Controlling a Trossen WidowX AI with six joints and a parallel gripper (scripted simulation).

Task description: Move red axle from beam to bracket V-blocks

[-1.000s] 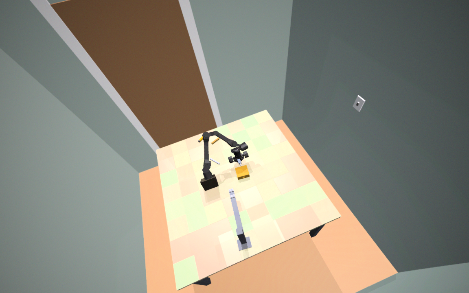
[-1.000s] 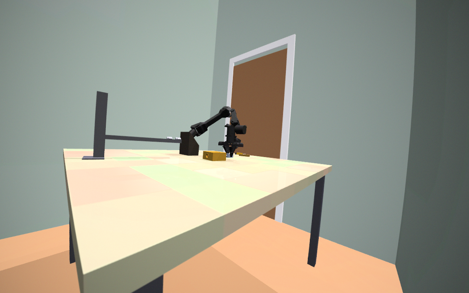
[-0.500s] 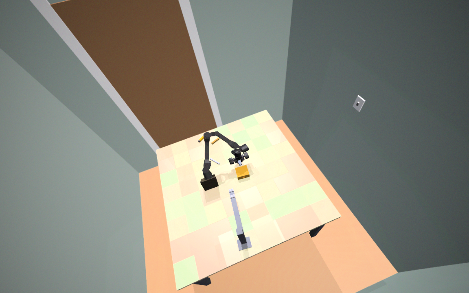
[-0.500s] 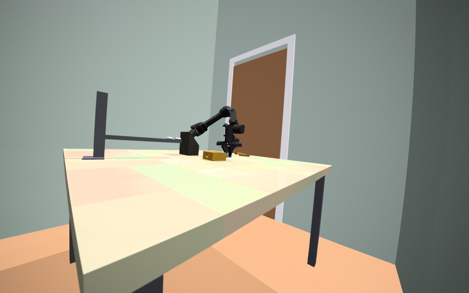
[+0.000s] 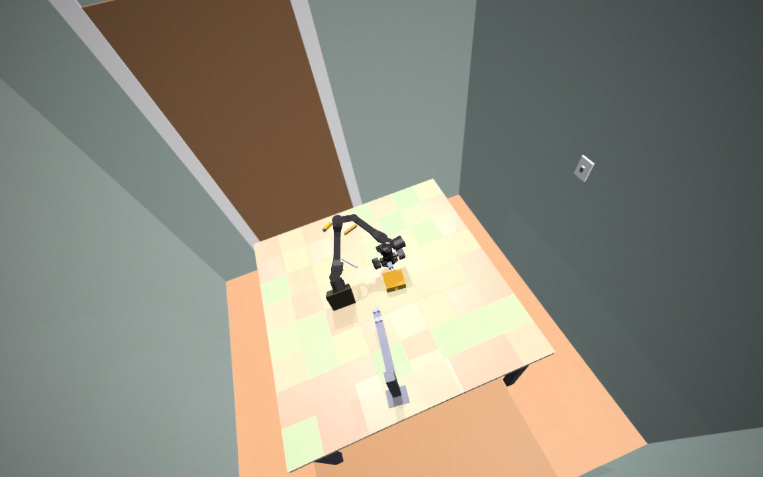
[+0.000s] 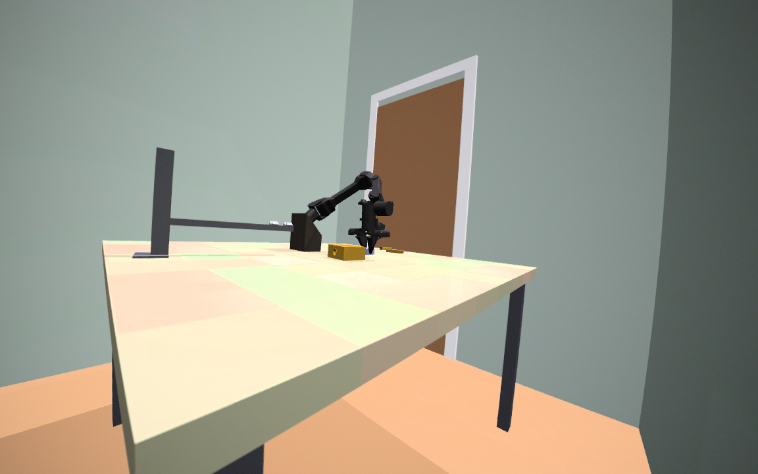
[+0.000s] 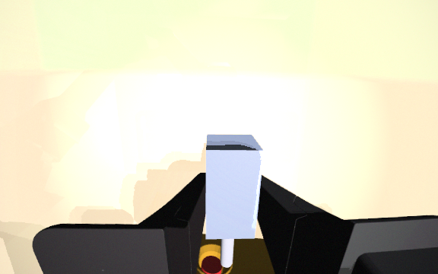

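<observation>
Beside the orange beam, the gripper grips a pale block.

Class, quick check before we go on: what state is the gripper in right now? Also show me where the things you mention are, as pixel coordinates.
Gripper (image 5: pixel 390 265) (image 6: pixel 370 249) (image 7: pixel 228 179): closed, holding a pale block with a thin white pin.

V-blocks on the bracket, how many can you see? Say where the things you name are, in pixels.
2. One V-block (image 5: pixel 375 310) (image 6: pixel 288 224) sits at the free tip of the bracket's arm (image 5: pixel 385 348) (image 6: pixel 216 224); the other V-block (image 5: pixel 378 319) (image 6: pixel 273 222) is just behind it, toward the post (image 5: pixel 393 385) (image 6: pixel 162 200). Neither is hidden.
</observation>
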